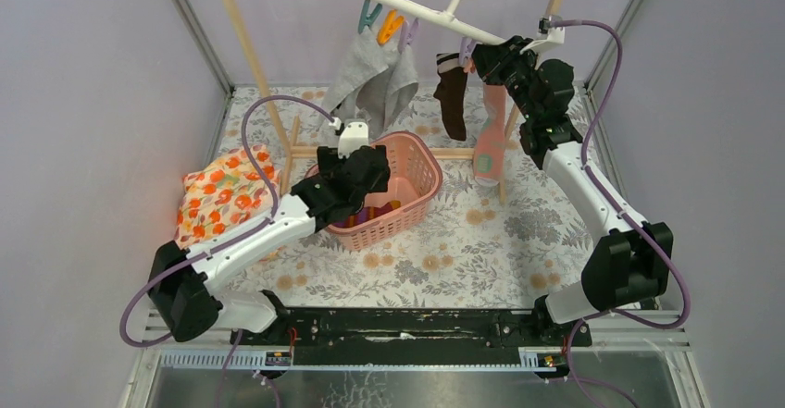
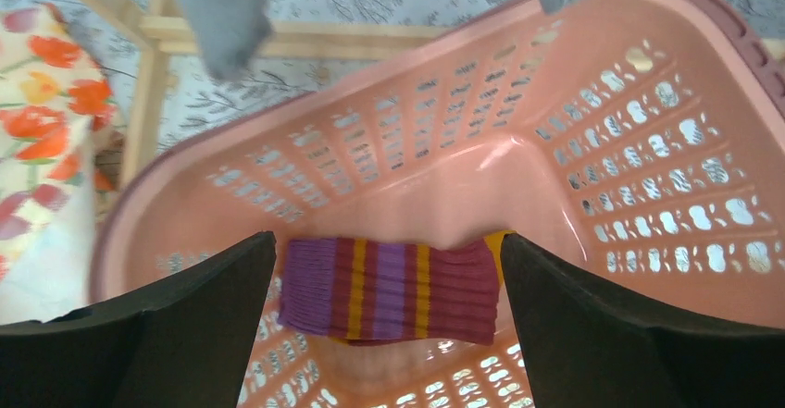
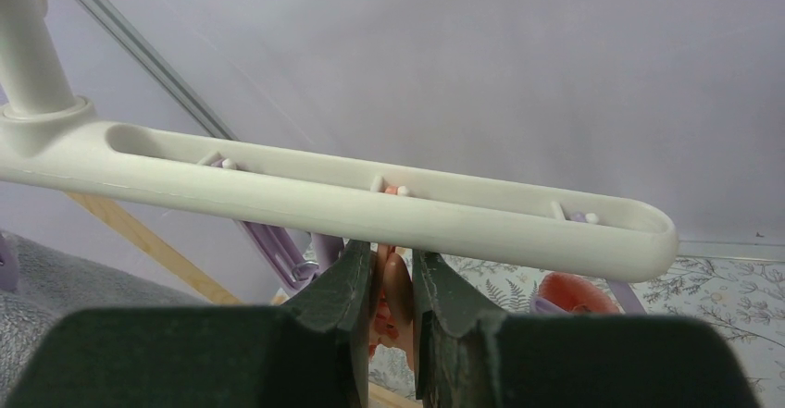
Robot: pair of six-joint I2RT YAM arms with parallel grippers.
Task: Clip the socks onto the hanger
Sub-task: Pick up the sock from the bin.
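Over the pink basket [image 2: 648, 149] the left gripper [image 2: 389, 251] tilts down, jaws wide, with the purple sock [image 2: 389, 290] lying inside that basket. The right gripper [image 3: 392, 269], raised under the hanger [image 3: 370, 203], pinches an orange clip [image 3: 396, 288]

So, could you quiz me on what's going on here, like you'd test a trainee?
1. Where does the striped sock lie? A on the flowered cloth; B in the pink basket; C on the table.
2. True or false: the left pincer is shut on that sock.
3. Fill in: the right pincer squeezes a ___ under the white hanger.
Key: 1 B; 2 false, it stands open; 3 clip.
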